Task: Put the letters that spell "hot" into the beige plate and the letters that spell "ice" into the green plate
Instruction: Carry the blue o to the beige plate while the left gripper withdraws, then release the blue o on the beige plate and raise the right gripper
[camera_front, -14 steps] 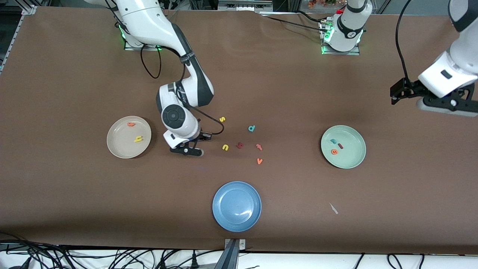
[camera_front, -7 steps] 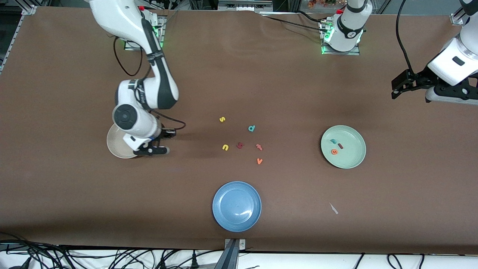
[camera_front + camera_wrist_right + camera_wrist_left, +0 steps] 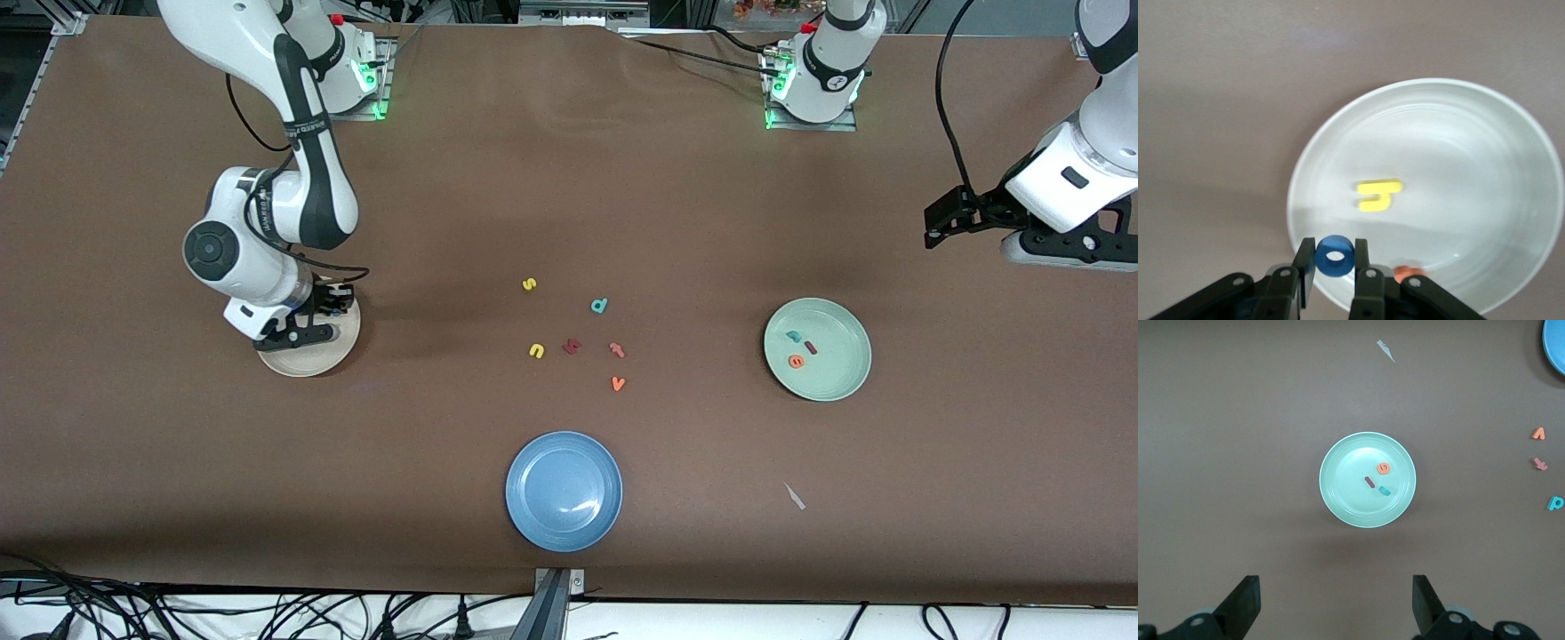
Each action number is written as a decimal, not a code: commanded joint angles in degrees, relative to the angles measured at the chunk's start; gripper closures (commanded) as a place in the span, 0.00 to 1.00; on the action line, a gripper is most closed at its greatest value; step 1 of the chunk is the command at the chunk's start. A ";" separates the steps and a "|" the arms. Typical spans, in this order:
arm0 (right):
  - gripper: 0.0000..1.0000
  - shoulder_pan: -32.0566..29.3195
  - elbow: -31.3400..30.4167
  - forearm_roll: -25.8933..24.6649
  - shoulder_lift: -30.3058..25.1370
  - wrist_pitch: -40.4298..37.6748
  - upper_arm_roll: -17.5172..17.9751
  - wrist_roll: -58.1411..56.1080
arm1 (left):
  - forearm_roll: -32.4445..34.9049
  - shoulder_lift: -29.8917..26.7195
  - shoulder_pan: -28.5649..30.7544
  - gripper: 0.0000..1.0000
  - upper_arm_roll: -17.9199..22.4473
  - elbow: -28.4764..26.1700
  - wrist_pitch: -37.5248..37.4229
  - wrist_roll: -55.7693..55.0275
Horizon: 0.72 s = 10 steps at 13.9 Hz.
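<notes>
While the blue "o" (image 3: 1335, 256) is pinched across its ring by the right claw (image 3: 1335, 267) over the beige plate (image 3: 342, 351), it is judged light and soft; the left claw (image 3: 1335, 607) waits spread over the counter (image 3: 569, 204).

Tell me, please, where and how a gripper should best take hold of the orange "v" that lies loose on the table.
The orange "v" lies flat on the table, nearer the front camera than the other loose letters, with open space around it. Probably best to come straight down from above and pinch across its two arms at their outer edges. It is thin and flat, so a sideways approach offers little to grip.
</notes>
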 commanded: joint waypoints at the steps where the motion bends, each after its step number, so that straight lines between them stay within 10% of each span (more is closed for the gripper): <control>1: 0.29 -2.32 -0.31 1.20 -0.21 1.49 -0.40 -4.05 | -1.67 0.63 0.93 0.00 -0.85 3.10 -2.72 -2.18; 2: 0.00 -2.33 0.74 1.46 0.06 1.15 -0.31 -3.35 | -1.67 0.71 0.85 0.00 -0.85 3.28 -4.04 -2.00; 10: 0.00 -1.19 8.83 1.55 0.50 -6.06 2.07 19.65 | -1.58 1.94 0.41 0.00 -1.03 3.29 -4.58 -3.67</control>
